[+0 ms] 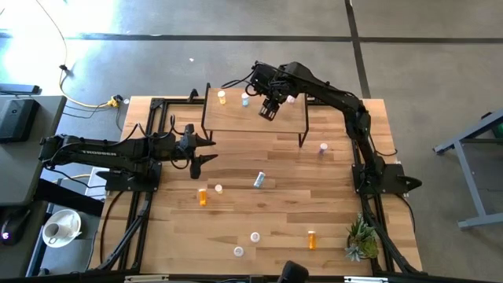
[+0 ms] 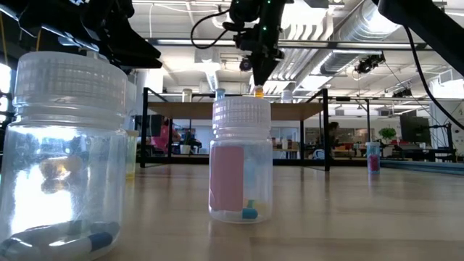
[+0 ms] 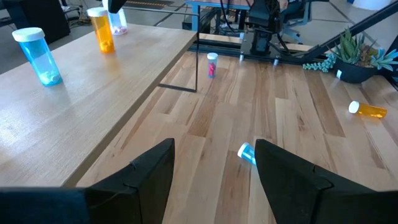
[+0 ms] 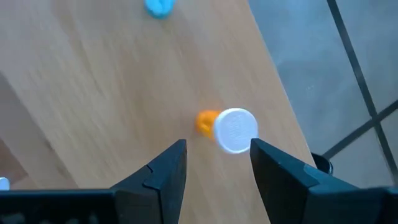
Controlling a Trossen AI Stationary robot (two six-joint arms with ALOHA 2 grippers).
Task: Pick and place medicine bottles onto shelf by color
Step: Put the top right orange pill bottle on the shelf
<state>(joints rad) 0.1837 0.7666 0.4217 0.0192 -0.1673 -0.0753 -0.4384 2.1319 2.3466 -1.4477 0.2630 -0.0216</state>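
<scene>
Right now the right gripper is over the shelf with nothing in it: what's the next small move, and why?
Probably pull the right gripper back off the shelf toward the pink bottle on the table. Its fingers are open and empty, and the orange bottle already stands on the shelf.

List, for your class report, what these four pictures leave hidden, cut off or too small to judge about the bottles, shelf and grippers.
- High view: pink bottle on the shelf is partly hidden by the right arm.
- Low view: the nearest bottle is cut off by the picture's left edge; the shelf's top cannot be seen at this level.
- Right wrist view: the orange bottle shows mostly its cap.
- Left wrist view: the open left gripper has its fingers' bases cut off.
</scene>
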